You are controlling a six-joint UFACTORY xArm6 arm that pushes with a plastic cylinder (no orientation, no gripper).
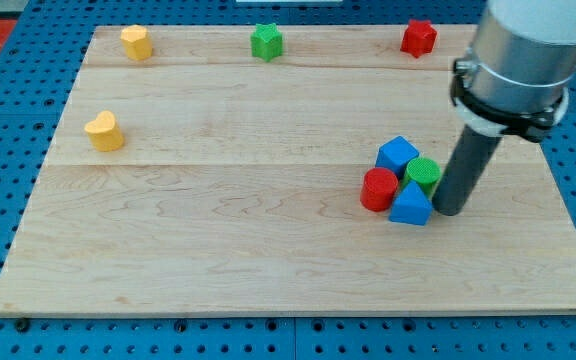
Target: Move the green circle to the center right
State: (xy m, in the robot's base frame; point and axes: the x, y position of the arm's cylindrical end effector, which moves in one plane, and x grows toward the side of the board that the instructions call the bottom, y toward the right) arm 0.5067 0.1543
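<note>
The green circle [424, 174] is a short green cylinder at the view's centre right of the wooden board [218, 250]. It is packed in a cluster with a blue cube [397, 155] above it on the left, a red cylinder [378, 189] to its left and a blue triangle [411, 205] below it. My tip [451, 210] stands just right of the green circle and the blue triangle, touching or nearly touching them.
A yellow hexagon [136, 42], a green star [266, 41] and a red star [418, 38] sit along the board's top edge. A yellow heart [104, 131] sits at the left. Blue pegboard surrounds the board.
</note>
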